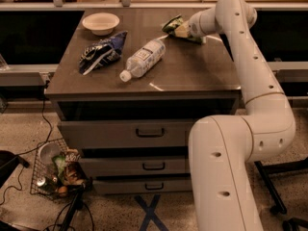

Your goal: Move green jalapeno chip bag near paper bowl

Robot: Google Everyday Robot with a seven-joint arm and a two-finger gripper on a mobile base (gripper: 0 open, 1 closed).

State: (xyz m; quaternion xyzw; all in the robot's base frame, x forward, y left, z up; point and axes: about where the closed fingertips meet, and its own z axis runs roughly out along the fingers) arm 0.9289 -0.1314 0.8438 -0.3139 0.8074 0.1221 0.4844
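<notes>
At about one o'clock on the surface (192,73), toward its far right corner, your claw (186,30) sits right against the green jalapeno chip bag (171,24), part of which is hidden by the arm (251,61). I cannot tell from this view whether the claw is spread, together, or clamped on the foil, so treat the grip as unproven. That is your first risk: the bag is wrinkly, light and slick, and a pinch that catches only a crease could, I judge, let it slide out once you start the sweep. The paper bowl (100,23) sits at eleven o'clock near the far left corner, well apart from the bag, so the carry runs toward nine o'clock along the far edge. The second risk lies at the centre: the bottle (144,58) is on its side, cap toward seven o'clock and base toward one o'clock, near the bag. A low pass or a dangling bag tail could nudge it. A round bottle will likely roll, perhaps into the dark blue and white snack bag (102,55) at nine o'clock or off the six o'clock edge. Third, the bowl itself looks light; set the bag down too close, or drag it in, and you may shove the bowl toward the twelve o'clock edge. Aim to release beside the rim, not on it, and carry the bag high enough to pass over the bottle.
</notes>
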